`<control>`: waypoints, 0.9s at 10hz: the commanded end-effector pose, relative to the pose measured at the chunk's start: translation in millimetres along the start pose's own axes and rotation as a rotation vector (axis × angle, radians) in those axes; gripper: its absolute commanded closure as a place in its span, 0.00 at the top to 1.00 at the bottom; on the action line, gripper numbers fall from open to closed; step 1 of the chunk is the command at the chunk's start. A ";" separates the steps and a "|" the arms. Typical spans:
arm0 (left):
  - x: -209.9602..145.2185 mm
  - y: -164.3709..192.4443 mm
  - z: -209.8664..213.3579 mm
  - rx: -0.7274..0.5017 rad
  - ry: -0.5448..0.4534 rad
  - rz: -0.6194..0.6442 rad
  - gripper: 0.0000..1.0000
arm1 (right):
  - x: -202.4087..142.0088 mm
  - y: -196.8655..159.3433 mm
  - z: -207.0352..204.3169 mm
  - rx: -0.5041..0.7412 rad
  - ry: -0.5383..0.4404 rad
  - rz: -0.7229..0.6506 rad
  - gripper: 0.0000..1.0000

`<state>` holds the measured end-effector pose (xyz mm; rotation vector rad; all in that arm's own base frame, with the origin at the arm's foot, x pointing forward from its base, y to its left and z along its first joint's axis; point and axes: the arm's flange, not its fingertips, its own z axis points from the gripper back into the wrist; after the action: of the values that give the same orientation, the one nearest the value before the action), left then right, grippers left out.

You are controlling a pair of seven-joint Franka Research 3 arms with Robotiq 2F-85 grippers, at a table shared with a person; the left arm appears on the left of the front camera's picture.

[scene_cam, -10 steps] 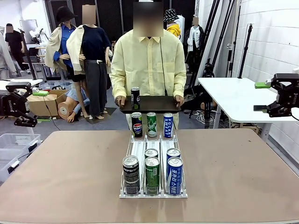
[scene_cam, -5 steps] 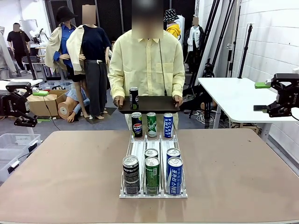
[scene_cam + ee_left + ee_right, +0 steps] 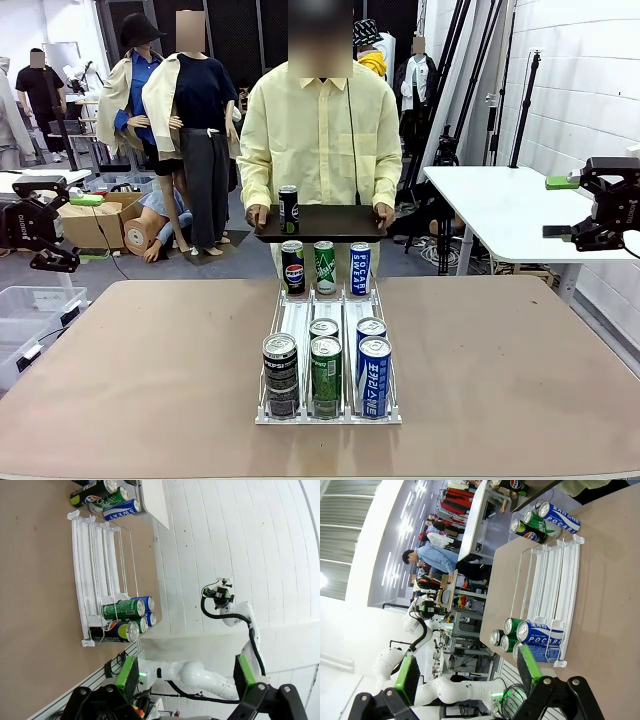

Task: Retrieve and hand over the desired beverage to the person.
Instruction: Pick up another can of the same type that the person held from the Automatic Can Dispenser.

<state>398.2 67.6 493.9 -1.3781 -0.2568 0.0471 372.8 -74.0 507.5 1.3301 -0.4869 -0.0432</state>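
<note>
- White rack point(image 3: 297, 318) on your tabletop point(image 3: 140, 370): five cans point(image 3: 326, 375) near you, three more cans point(image 3: 325, 267) at its far end.
- The person point(image 3: 320, 130) holds a tray point(image 3: 340, 225) with one dark can point(image 3: 289, 210).
- Your left hand point(image 3: 186, 672) and right hand point(image 3: 469, 672) gape wide, empty.

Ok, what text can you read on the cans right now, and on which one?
"SWEAT": blue can at the far end of the rack.
"POCARI": blue can at the near end, in the right wrist view.
"PEPSI": black can at the near end.
Korean letters on the near blue can: "포카리스웨트".
Green cans: print too blurred to read.
</note>
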 end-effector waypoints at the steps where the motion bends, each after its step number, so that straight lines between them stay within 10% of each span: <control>1: -1.9 -2.2 1.2 -0.007 -0.008 -0.004 1.00 | 0.3 4.2 -14.8 -0.024 0.058 0.036 1.00; 9: -1.9 -2.2 1.2 -0.007 -0.008 -0.004 1.00 | -20.8 2.0 -150.9 -0.399 0.516 0.183 1.00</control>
<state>398.0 67.3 494.0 -1.3771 -0.2567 0.0465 402.7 63.2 477.6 0.9256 -0.1898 0.3149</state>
